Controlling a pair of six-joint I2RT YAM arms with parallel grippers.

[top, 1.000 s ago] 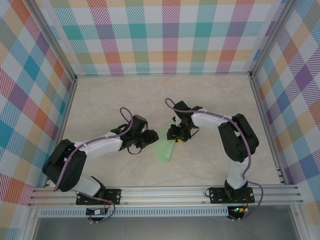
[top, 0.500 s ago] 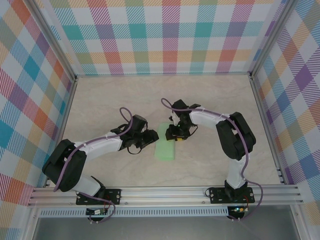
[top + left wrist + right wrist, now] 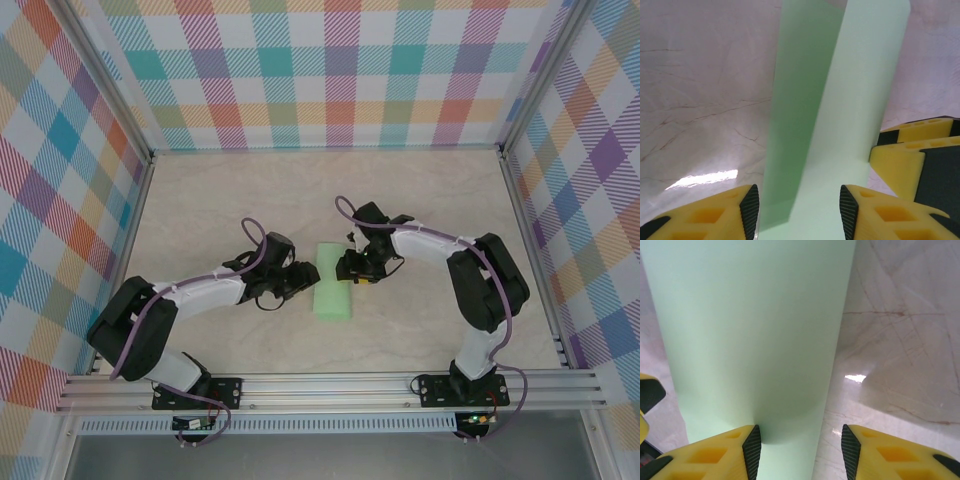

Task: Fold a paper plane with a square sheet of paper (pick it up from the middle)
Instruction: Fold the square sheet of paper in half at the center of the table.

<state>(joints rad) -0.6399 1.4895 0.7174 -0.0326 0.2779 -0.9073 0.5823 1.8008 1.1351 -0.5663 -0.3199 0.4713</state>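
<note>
The square sheet of paper (image 3: 333, 284), pale mint green, lies on the table folded over into a long narrow rectangle. My left gripper (image 3: 304, 277) is at its left edge and my right gripper (image 3: 353, 271) at its right edge, near the far end. In the left wrist view the paper (image 3: 860, 100) shows two layers, the upper one lifted slightly, and runs between my open left gripper (image 3: 800, 210). In the right wrist view the paper (image 3: 755, 330) passes under the left fingertip of my open right gripper (image 3: 800, 450). That fingertip presses on it; my left gripper does not.
The pale marble tabletop (image 3: 250, 200) is walled on three sides by checked panels (image 3: 320, 70). An aluminium rail (image 3: 330, 385) carries both arm bases at the near edge. The right gripper's yellow fingers (image 3: 915, 160) show at the right of the left wrist view.
The paper went from a raised, skewed shape under the right gripper to a flat strip lying between both grippers. The right arm shifted slightly right; the left barely moved.
</note>
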